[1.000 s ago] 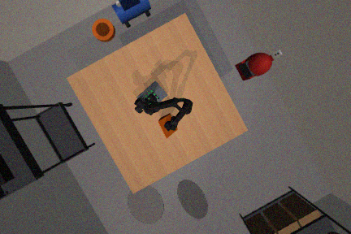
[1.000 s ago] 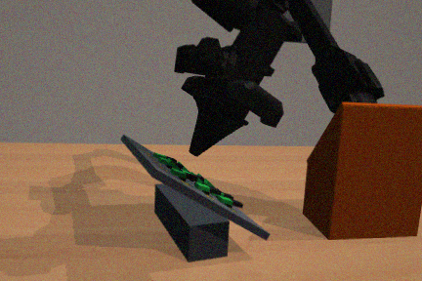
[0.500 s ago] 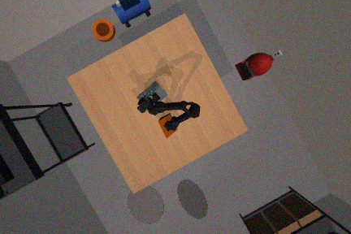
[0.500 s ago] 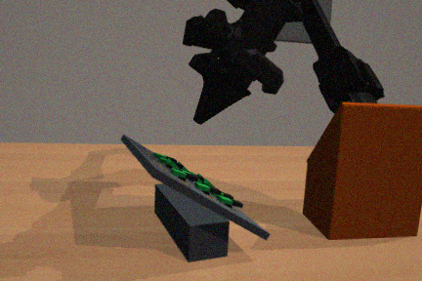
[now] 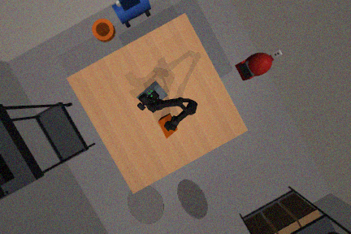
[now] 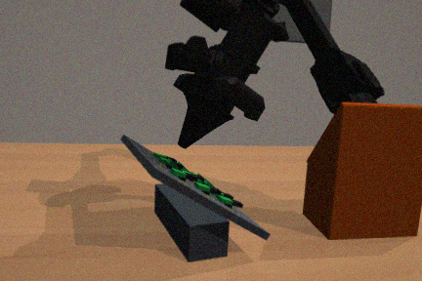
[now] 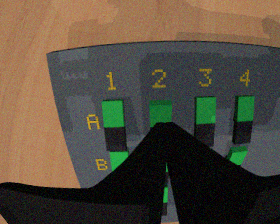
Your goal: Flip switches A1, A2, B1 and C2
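A pale wooden table top sits on a grey floor, with a grey wall behind it in the exterior view. Nearest the exterior camera, a dark blue-grey block stands on the wood and props up the switch panel, a thin slate plate tilted so one long edge rides high at the left and the other dips low at the right. Green and black switches run in a line along its upper face.

Over it hangs the gripper, black, its fingers pressed together into a single wedge with nothing between them. In the exterior view the tip sits above the panel with a sliver of background showing beneath it, so it is apart from the switches.

From the wrist view the closed wedge points up the panel at column 2, its tip covering the lower part of the A2 switch. Yellow numbers 1 to 4 run across the far edge, letters A and B down the left. A1 shows green on its far half and black on its near half.

Further back, the orange pedestal carries the arm's base. Beyond the table, a blue cylindrical machine, an orange pot and a red tank stand on the floor.
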Controlling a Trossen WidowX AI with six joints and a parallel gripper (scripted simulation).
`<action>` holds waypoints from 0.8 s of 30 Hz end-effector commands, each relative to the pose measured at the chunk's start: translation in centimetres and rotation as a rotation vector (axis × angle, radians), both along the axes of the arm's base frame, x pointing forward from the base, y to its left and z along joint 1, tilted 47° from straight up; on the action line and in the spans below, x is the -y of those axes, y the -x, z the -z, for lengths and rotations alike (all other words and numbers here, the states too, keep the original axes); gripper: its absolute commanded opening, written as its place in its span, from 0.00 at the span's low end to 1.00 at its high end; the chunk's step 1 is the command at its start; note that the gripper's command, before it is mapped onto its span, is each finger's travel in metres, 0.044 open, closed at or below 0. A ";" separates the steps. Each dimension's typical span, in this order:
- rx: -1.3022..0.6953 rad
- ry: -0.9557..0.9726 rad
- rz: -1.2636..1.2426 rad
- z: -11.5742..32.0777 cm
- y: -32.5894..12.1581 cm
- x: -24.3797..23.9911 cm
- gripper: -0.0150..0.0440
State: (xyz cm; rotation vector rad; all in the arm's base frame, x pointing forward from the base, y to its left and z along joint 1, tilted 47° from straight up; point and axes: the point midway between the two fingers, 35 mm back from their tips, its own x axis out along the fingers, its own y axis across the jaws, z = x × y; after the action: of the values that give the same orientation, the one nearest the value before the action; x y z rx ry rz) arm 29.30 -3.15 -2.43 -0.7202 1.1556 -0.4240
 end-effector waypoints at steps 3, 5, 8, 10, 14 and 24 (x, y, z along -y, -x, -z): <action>-0.010 0.001 0.000 0.6 -0.1 0.6 0.25; -0.010 0.001 0.000 0.7 -0.2 0.7 0.25; -0.010 0.001 0.000 1.1 -0.4 1.0 0.25; -0.010 0.001 0.000 1.3 -0.5 1.2 0.25; -0.010 0.002 0.000 1.4 -0.6 1.4 0.25; -0.010 0.002 0.000 1.4 -0.6 1.4 0.25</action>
State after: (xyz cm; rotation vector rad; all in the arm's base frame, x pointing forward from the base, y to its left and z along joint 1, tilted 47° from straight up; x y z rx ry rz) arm 29.88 -4.51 -3.80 -0.7220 1.1624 -0.4268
